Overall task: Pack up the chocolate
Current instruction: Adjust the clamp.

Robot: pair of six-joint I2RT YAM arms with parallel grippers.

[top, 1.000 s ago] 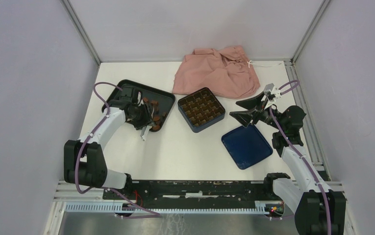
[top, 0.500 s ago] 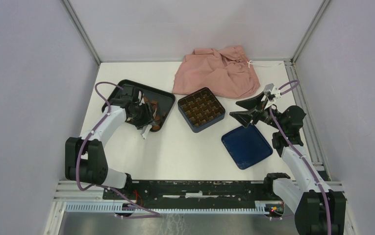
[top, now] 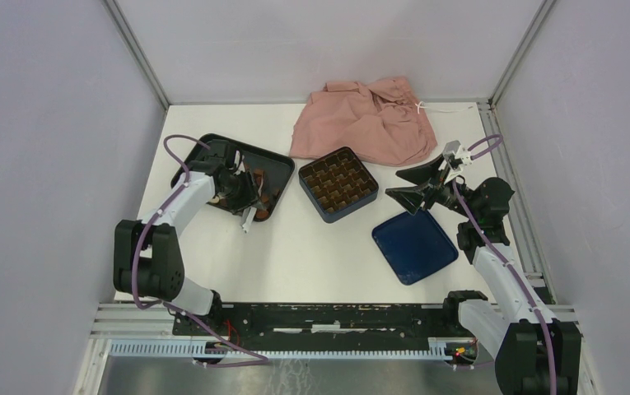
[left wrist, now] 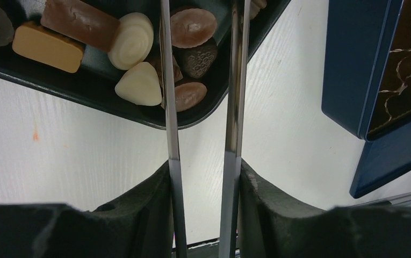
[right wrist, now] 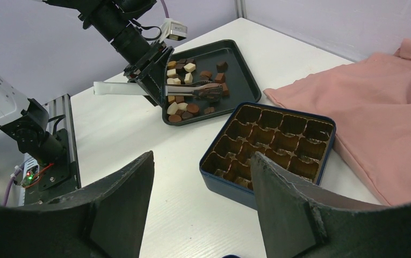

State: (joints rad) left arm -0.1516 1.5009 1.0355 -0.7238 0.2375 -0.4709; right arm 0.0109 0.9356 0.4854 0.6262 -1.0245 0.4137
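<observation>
The chocolate (top: pixel 266 196) is a heap of small brown, tan and cream pieces (left wrist: pixel 133 40) in the black tray (top: pixel 212 148), also in the right wrist view (right wrist: pixel 184 75). My left gripper (top: pixel 241 193) is shut on metal tongs (left wrist: pixel 232 80), whose two blades reach over the tray's near corner among the pieces. Their tips run out of the left wrist view, where the left gripper (left wrist: pixel 204 164) fills the bottom. The dark blue box (top: pixel 338 183) with its gold gridded insert (right wrist: pixel 270 148) stands empty. My right gripper (top: pixel 394 183) hangs open beside the box, holding nothing.
The box's blue lid (top: pixel 414 245) lies on the table below the right gripper. A crumpled pink cloth (top: pixel 365 123) lies behind the box. Grey walls close in the white table on three sides.
My left arm has shifted slightly, but its gripper has hardly moved. The right arm has not moved.
</observation>
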